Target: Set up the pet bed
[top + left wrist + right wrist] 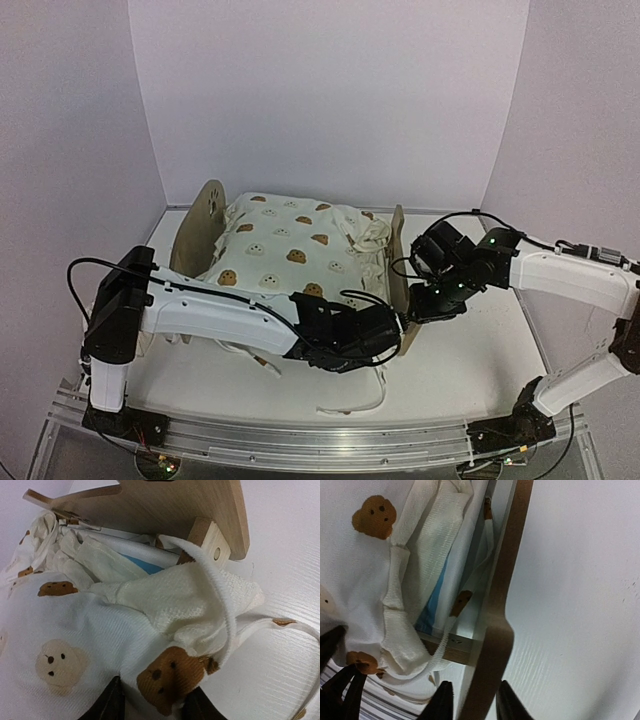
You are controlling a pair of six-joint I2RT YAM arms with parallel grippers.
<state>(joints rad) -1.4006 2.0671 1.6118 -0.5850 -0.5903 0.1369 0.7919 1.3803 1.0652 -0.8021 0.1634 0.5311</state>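
light plywood pet bed (203,228) on white table (470,360), rounded ends. l gripper (155,701) closing around soft bear-print quilt (100,630) corner, waffle-weave underside. r gripper (472,701) narrow, clamps bed's flat end board (498,605) edge.

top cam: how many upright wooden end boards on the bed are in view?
2. The rounded headboard stands at the left end of the quilt; the other end board stands at its right end. The quilt could hide anything lower between them.
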